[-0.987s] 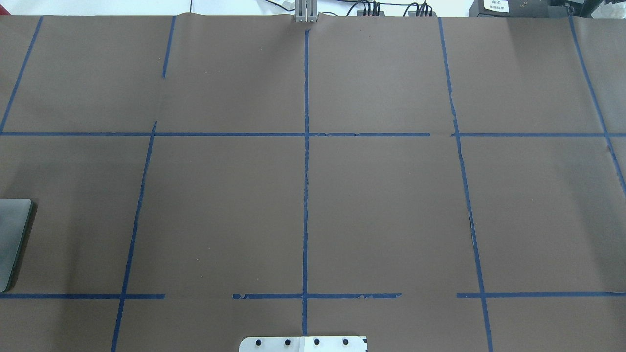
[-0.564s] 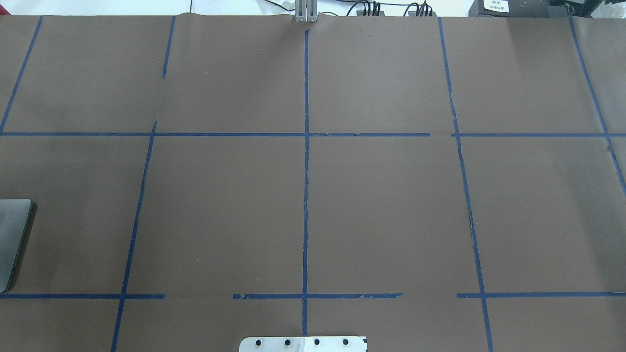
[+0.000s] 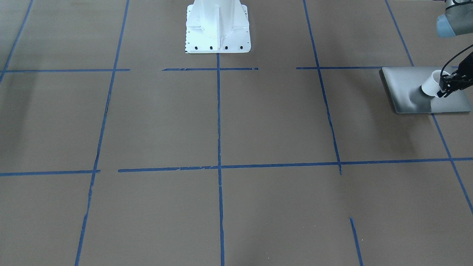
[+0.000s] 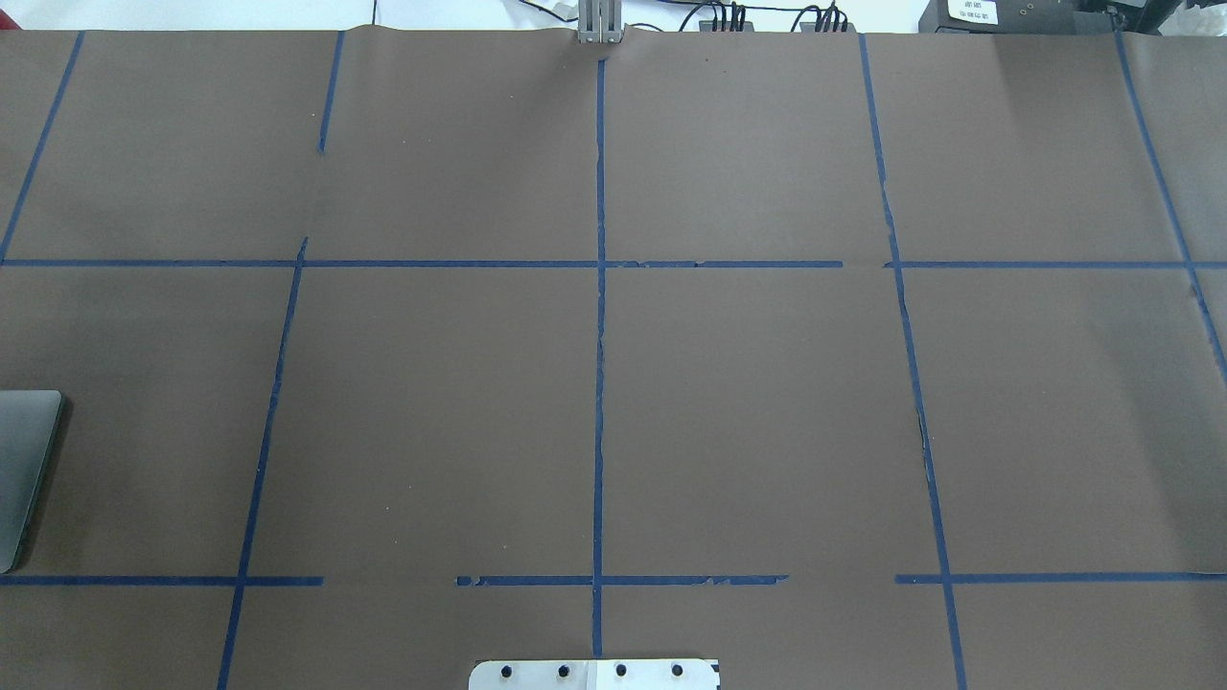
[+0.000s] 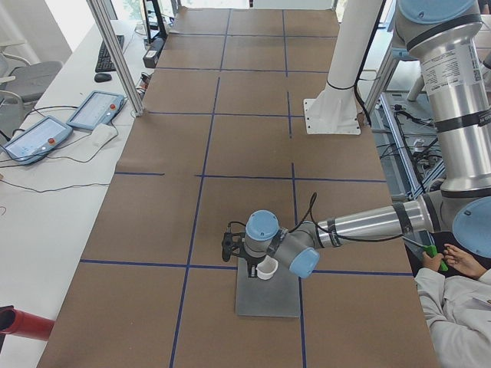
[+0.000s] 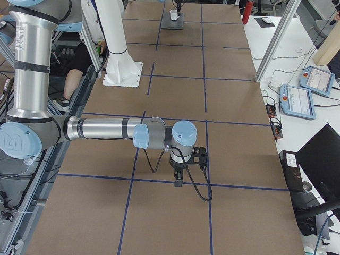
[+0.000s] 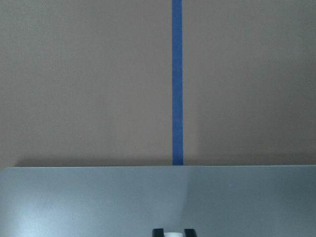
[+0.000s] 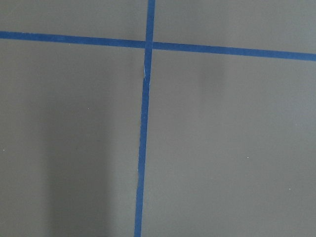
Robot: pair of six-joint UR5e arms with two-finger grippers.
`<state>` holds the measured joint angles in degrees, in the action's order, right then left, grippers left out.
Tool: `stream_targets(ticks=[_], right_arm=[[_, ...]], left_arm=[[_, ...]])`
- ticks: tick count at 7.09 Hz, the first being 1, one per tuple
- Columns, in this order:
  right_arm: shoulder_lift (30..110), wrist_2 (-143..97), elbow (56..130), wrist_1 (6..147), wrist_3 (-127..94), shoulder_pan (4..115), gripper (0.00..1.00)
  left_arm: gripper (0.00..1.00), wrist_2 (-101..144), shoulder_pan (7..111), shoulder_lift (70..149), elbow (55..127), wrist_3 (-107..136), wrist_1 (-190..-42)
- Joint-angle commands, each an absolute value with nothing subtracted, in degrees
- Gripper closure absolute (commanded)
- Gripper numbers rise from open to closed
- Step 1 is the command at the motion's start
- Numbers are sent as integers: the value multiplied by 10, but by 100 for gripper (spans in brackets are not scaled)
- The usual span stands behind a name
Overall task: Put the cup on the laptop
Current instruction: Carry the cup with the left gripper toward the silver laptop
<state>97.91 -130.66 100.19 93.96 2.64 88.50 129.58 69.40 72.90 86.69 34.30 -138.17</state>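
So the left gripper (image 3: 443, 85) is clamped onto the rim of the cup (image 3: 429, 87), with its black fingers pinching it from above and pointing straight down. The left arm (image 5: 368, 222) behind it stretches out low and nearly level, and the wrist is folded down at the end. The cup sits right at the fingertips, over the laptop (image 3: 406, 85) directly below. I can't tell if its base touches the lid. The cup's small and plain white, with a wide round mouth tapering to a narrower bottom. The laptop's a flat silver-grey slab with rounded corners and a soft sheen, and a dark shadow falls across it beside the cup. Under all that is brown paper (image 3: 277, 118) gridded with blue tape (image 3: 218, 122). The right gripper (image 6: 178, 183) is well away at the other end, aimed down near a tape line. Clenched or released, I can't tell.
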Motion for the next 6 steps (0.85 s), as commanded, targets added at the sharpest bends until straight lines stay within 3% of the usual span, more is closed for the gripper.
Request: stream_targets(ticks=[1,3,4,5,6], right_arm=[[979,-1307,1002,940,26,885,0],[979,-1307,1002,940,26,885,0],[979,-1307,1002,940,26,885,0],[979,-1307,1002,940,26,885,0],[979,-1307,1002,940,26,885,0]], left_arm=[[100,1297,693,729,867,350,-1383],[100,1298,693,729,867,350,-1382],[68,1298,693,729,867,348,-1383],[30,1298,693,729,867,344,-1383],[1,1299,693,730,868,343,-1381]])
